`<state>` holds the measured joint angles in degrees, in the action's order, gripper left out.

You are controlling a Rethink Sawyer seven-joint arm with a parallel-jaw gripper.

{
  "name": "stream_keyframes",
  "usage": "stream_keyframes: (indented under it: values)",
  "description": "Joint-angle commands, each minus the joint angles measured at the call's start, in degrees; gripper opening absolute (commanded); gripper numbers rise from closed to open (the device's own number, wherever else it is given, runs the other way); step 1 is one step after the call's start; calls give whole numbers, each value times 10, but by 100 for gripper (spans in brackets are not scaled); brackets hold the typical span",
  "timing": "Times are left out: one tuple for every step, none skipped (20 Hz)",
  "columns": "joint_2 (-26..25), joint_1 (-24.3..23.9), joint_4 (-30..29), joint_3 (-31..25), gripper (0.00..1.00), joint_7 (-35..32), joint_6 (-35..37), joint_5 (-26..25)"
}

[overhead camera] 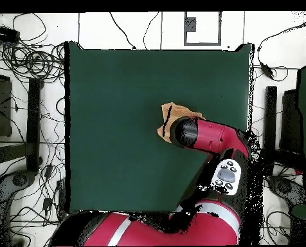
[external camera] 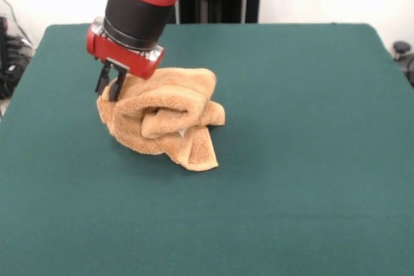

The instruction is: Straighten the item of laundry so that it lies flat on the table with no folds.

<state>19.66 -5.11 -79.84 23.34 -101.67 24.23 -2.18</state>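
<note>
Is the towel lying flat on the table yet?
No. In the front view the hand towel sits bunched in rolled folds on the table, gripper at its edge.

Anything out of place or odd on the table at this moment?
Only the towel: it sits bunched in a rumpled heap on the table, folded over itself, with the hand at its edge. Nothing spilled or damaged.

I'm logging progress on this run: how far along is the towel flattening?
Nothing looks finished: the towel is a crumpled, rolled heap on the table, with several folds showing. In hand: the pincer is down at the heap's edge, seen on the left in the front view; whether it grips cloth is unclear. Left to do: pulling the whole towel out flat.
</note>
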Motion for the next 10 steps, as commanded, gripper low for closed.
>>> stream_keyframes:
  values:
    - [-38, 8, -40, -80, 0, -111, 59, 44]
    - [-38, 6, -41, -83, 0, -108, 59, 46]
    - [-38, 6, -43, -83, 0, -112, 60, 50]
    - [-39, 7, -45, -82, 0, -116, 62, 54]
    - [-39, 9, -47, -80, 0, -119, 62, 57]
    - [-41, 13, -45, -75, 0, -126, 64, 60]
    - [-42, 16, -46, -71, 0, -131, 65, 63]
    - [-42, 19, -46, -67, 0, -135, 66, 65]
    - [-42, 21, -47, -65, 0, -137, 66, 67]
    - [-43, 23, -46, -63, 0, -138, 67, 69]
